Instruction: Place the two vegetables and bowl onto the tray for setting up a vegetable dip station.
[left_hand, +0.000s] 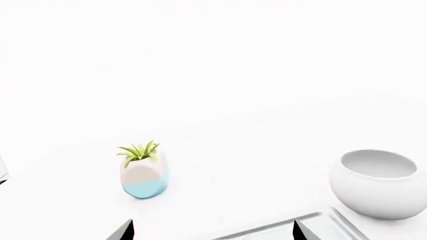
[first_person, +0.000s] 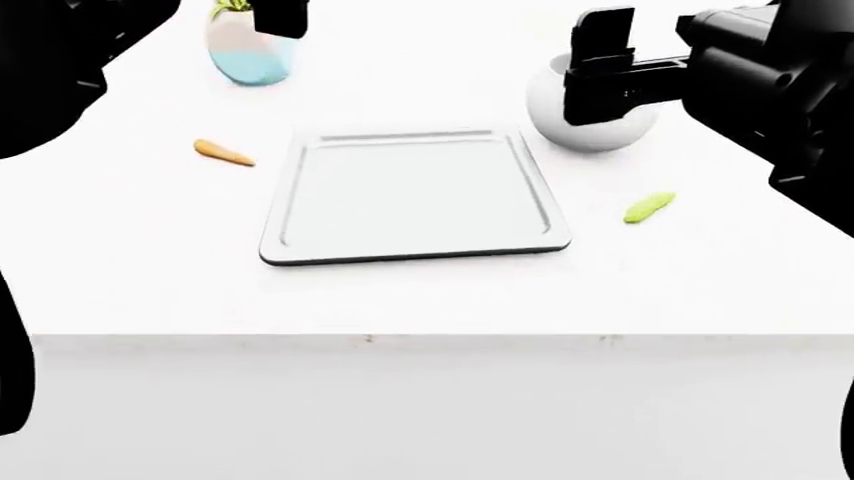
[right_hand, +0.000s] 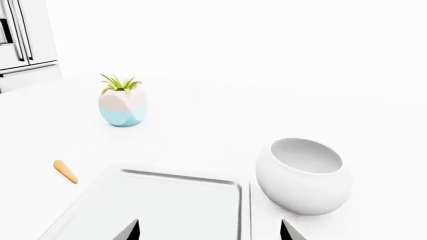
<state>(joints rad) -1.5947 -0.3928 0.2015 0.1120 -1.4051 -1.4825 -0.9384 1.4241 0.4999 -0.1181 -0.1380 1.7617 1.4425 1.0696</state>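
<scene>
I hold both arms raised at the near side of the bench (first_person: 134, 290). The right gripper (right_hand: 209, 231) hangs well short of the bowl (first_person: 587, 125), its jaws open and empty; the left gripper (left_hand: 212, 231) also has open, empty jaws. The carrot (first_person: 223, 153) lies left of the tray (first_person: 414, 252), tip pointing right toward it. The cucumber piece (first_person: 649, 207) lies right of the tray, slanted.

Potted plant (first_person: 250, 45) on white counter (first_person: 400, 300); fridge (right_hand: 23, 40) beyond.
</scene>
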